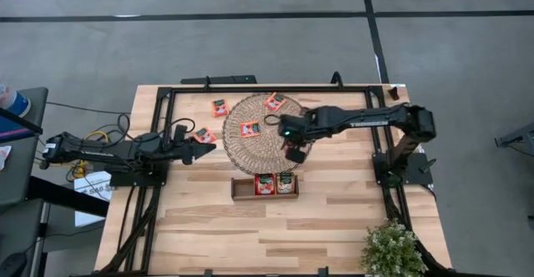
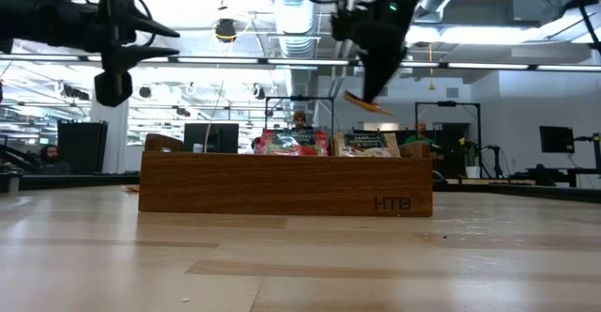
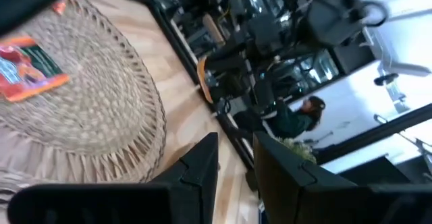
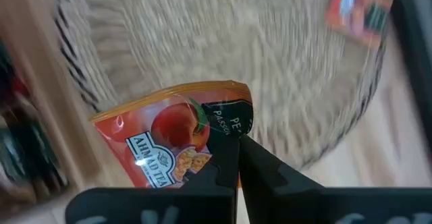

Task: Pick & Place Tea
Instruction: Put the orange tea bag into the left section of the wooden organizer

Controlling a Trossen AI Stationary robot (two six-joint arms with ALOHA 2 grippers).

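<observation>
Right claw (image 4: 233,158): clenched on an orange tea sachet (image 4: 177,136), above the woven mat's (image 1: 250,148) edge nearest the wooden tray (image 1: 242,193).
Left claw (image 1: 207,148): part-open, grasping nothing, beside the mat.

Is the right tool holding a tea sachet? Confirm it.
Yes, the right tool is shut on the corner of an orange tea sachet, lifted above the woven mat.

High view straight down, low view level in front of tray (image 2: 282,185), both wrist views near mat (image 3: 88,109).
</observation>
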